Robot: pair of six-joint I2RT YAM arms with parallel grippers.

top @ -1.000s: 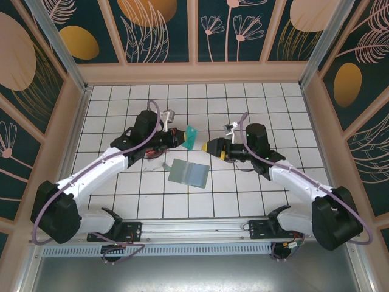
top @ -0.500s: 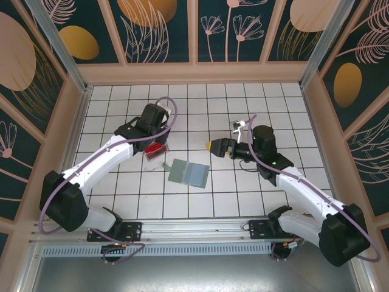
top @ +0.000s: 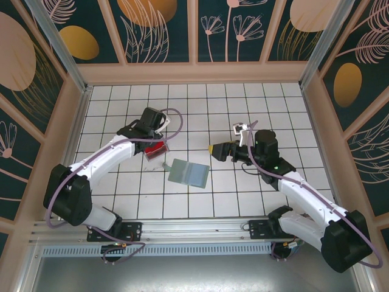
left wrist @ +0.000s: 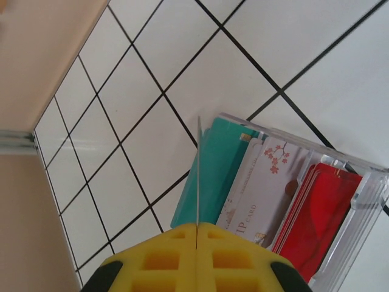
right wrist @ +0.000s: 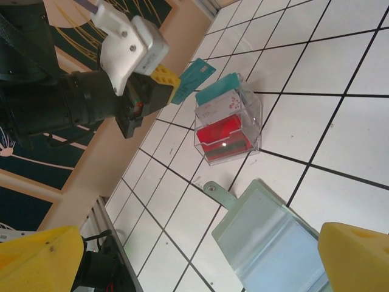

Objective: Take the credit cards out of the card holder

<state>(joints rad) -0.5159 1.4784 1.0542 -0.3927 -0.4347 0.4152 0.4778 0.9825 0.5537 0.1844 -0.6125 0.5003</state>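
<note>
One teal card (right wrist: 196, 73) sits pinched in the left end effector (right wrist: 165, 78), near a clear box (right wrist: 253, 121) of cards (right wrist: 222, 135) left of centre. Card holder (top: 188, 173) lies open on the worktop (top: 279, 100) mid-frame; right end effector (top: 211, 149) stands wide beside it, holding nothing.

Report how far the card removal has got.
Done: teal, whitish and red credit cards stand in the clear box, and the card holder lies open on the tiles. In hand: the left gripper is shut on a teal card by that box. Left: release it; whether the holder's pockets are empty I cannot tell. The right gripper is open, empty.
</note>
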